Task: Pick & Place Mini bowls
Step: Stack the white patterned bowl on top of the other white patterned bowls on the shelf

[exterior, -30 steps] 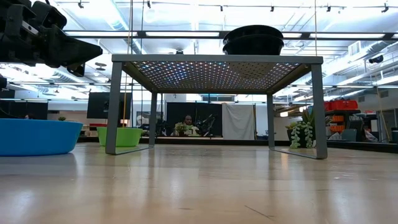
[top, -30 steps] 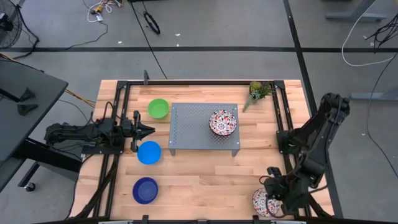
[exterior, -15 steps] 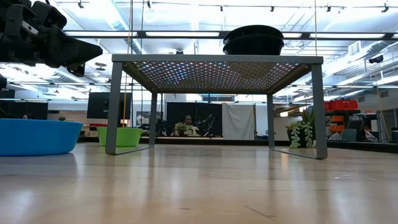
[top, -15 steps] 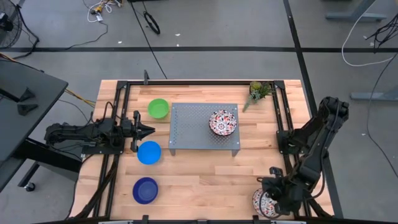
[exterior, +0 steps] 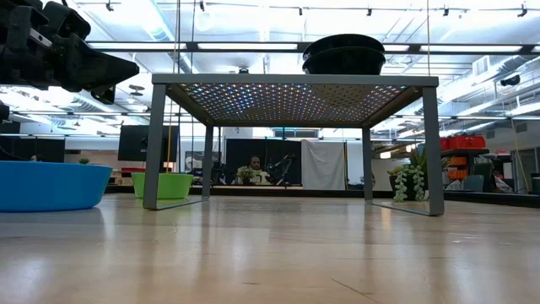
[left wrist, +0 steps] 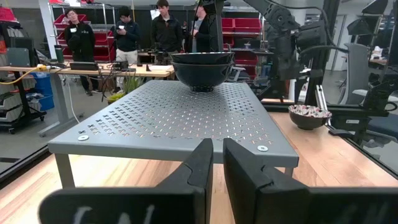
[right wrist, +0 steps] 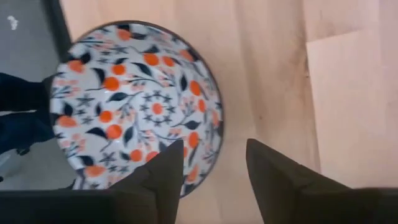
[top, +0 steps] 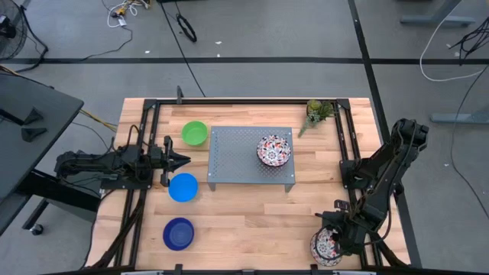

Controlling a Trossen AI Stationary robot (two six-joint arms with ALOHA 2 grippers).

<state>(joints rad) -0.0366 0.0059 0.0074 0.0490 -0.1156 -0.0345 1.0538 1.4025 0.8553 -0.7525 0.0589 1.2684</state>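
Floral bowl at near-right table edge, directly beneath right gripper, jaws parted astride rim; left gripper far off, nearly closed, empty.

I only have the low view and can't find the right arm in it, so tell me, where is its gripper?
Observer: The right gripper is at the table corner nearest your camera, on the right, over a floral bowl.
Operator: Is it gripping that bowl?
Observer: No. In the right wrist view its jaws stand open, straddling the rim.
Operator: Anything else outside my view?
Observer: A dark blue bowl sits near the left front edge.
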